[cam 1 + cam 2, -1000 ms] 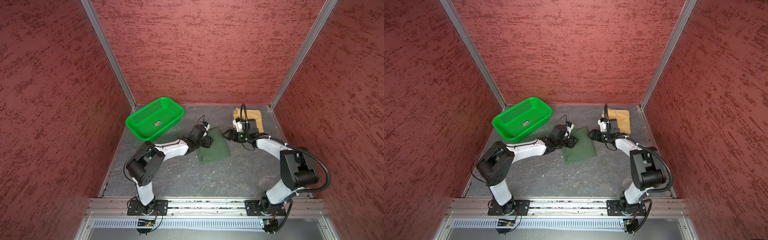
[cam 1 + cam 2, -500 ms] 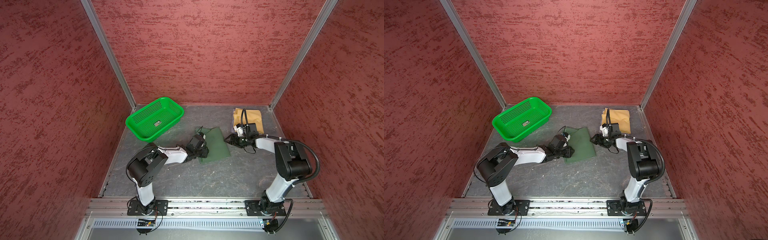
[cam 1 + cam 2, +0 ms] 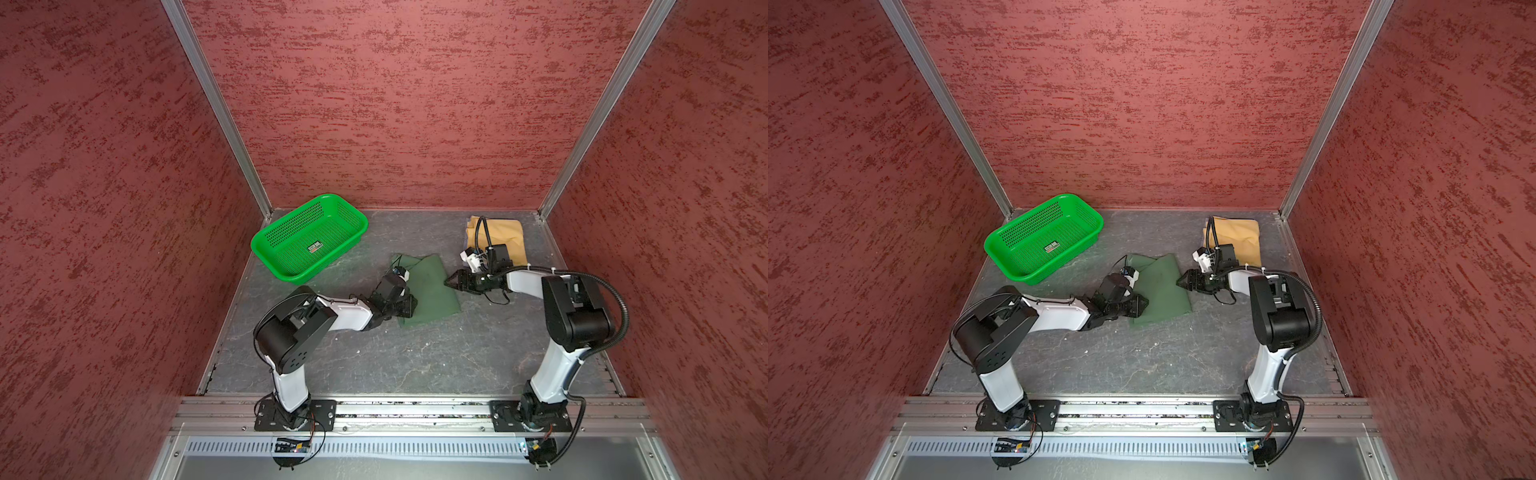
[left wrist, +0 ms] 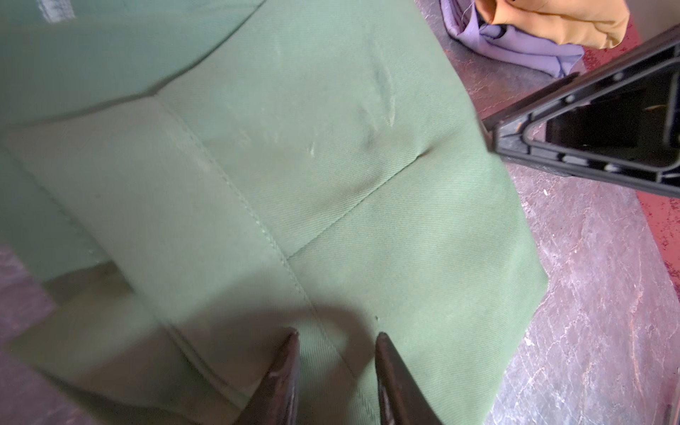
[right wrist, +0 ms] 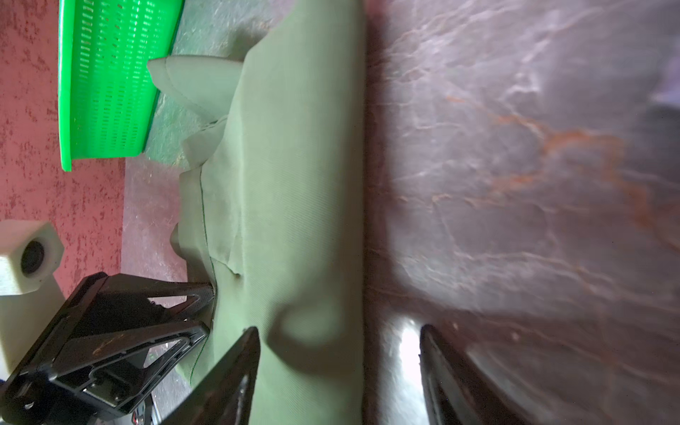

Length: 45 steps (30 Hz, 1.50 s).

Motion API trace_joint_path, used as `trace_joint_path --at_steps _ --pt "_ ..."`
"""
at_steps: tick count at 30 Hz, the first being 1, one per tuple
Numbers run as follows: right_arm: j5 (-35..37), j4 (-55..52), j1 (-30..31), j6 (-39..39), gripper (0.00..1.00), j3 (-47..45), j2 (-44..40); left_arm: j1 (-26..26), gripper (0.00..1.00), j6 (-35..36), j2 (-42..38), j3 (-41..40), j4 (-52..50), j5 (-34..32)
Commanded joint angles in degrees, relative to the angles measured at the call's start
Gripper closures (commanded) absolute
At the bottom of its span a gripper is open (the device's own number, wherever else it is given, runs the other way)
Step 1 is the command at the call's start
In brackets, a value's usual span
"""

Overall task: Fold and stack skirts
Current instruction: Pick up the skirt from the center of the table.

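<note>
on the grey table, near the middle, the dark green skirt is seen lying folded and flat, with a looser flap raised at its far-left corner. the left gripper is laid low at the skirt's near-left edge. in its wrist view its fingers are held only narrowly apart over the cloth, with a stitched seam running close by them; whether any fabric is pinched cannot be told. the right gripper is set at the skirt's right edge with its jaws spread wide. in its wrist view one finger is seen over the cloth and the other over bare table, the folded edge lying between them, nothing clasped. farther back, the bright green basket is placed at the far left, apart from the skirt. in the far right corner, the mustard-yellow skirt is stacked on the lavender-grey skirt.
</note>
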Motion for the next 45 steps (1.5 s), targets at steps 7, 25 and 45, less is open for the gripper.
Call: trace_joint_path --at_steps 7,25,45 --pt "1.08 -6.45 4.27 -4.05 0.32 2.70 6.44 0.86 0.64 -0.45 2.70 -2.47 -0.67 1.20" --pt "0.18 -3.28 9.05 -2.26 0.53 5.70 12.88 1.63 0.64 -0.73 3.63 -3.43 0.79 2.65" --pt "15.10 -14.76 9.96 -3.94 1.00 17.40 3.49 3.49 0.63 3.05 -8.01 -4.08 0.45 2.66"
